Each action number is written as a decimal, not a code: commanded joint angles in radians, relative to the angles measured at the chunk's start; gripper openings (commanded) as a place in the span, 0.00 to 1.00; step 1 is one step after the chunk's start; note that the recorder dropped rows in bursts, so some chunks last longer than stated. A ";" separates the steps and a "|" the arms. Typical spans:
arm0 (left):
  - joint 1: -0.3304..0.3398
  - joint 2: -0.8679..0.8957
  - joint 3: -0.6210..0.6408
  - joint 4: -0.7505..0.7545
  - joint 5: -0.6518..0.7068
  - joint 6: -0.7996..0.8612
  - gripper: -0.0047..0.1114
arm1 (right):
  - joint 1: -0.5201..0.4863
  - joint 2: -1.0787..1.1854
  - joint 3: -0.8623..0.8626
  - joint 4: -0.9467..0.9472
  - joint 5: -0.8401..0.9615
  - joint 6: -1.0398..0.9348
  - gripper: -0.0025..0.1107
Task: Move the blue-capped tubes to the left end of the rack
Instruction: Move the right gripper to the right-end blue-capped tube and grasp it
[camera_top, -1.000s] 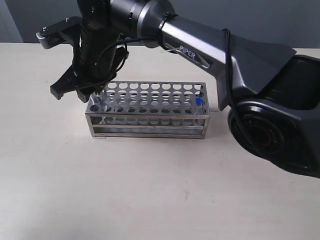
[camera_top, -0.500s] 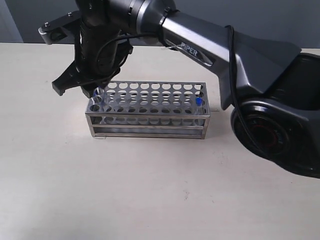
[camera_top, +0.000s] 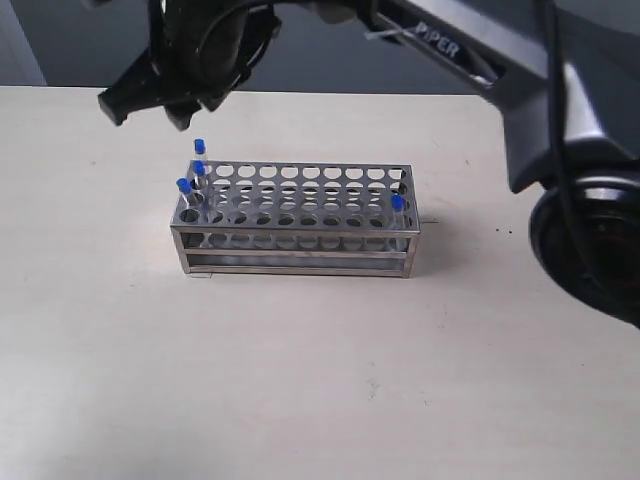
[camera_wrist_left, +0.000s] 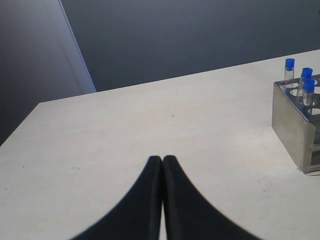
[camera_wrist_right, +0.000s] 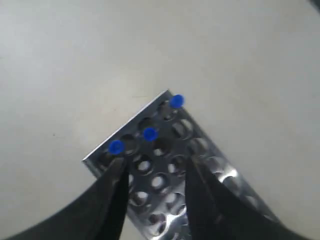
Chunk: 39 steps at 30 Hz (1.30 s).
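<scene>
Three of the blue-capped tubes (camera_top: 199, 167) stand close together at the left end of the rack (camera_top: 296, 253), which rests on the worktop (camera_top: 300, 380). The fourth tube (camera_top: 397, 203) is placed alone at the right end, near the front corner. The right end effector (camera_top: 147, 108) hangs above the left end, clearly higher than the tubes there. Its jaws are partly open and nothing is held between them. The left end effector (camera_wrist_left: 162, 159) is fully closed and empty, low over the bare worktop and well apart from the rack.

It is judged that only the last transfer is left to be done. For this, the right end effector should be carried across at its present height, so that the three standing tubes are not touched. It should then be centred over the fourth tube and lowered straight, and the tube should be gripped at its top. The tube should be lifted vertically until its bottom is free of the top plate, because a tilted pull can jam it in the hole. Which hole at the left end is free cannot be told with certainty. This should be checked in the right wrist view before the tube is lowered.
</scene>
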 joint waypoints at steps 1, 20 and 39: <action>-0.007 0.004 -0.002 0.006 -0.013 -0.003 0.04 | -0.003 -0.089 0.027 -0.155 0.002 0.039 0.35; -0.030 0.004 -0.002 0.006 -0.013 -0.003 0.04 | -0.107 -0.489 0.871 -0.200 -0.105 0.191 0.35; -0.030 0.004 -0.002 0.006 -0.013 -0.003 0.04 | -0.155 -0.421 0.970 -0.227 -0.286 0.258 0.35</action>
